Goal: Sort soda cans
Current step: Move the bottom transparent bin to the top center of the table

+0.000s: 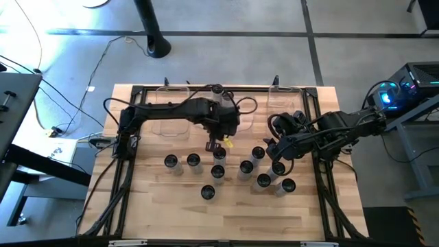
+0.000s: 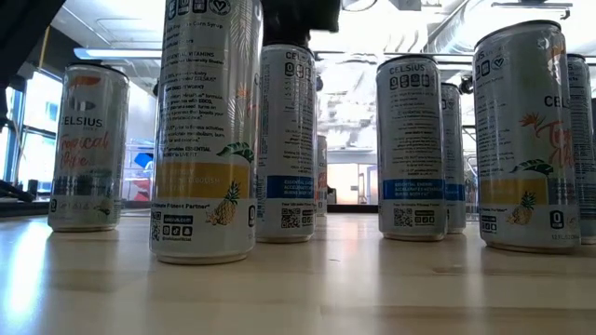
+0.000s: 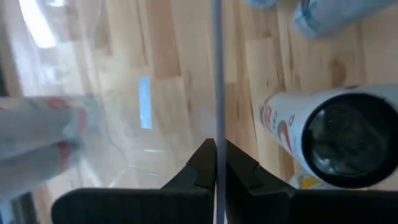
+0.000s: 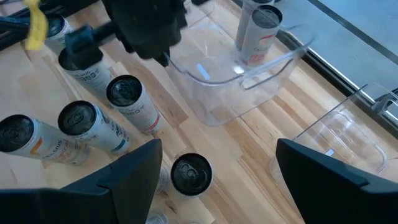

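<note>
Several slim soda cans (image 1: 245, 167) with dark tops stand on the wooden table, and they fill the low view (image 2: 205, 130). Two more cans stand inside a clear plastic bin (image 4: 236, 93) at the far side. My left gripper (image 1: 214, 144) is in the air on the near side of that bin, shut on nothing. My right gripper (image 1: 274, 152) hovers open above the right-hand group of cans. Its fingers (image 4: 130, 180) are spread wide on either side of one can top (image 4: 191, 174), which sits lower down, and they touch nothing. My left gripper (image 3: 216, 165) holds nothing between its two fingers, which come from above and point down. A thin line passes in front of the fingers, close to the camera. The bin's floor rests on the table.
A second clear bin (image 4: 348, 137) sits at the far right, beside the first. A can (image 3: 336, 137) stands just outside the first bin. Black frame rails (image 1: 322, 171) run along the table's sides. Bare wood lies along the near edge (image 1: 226, 219).
</note>
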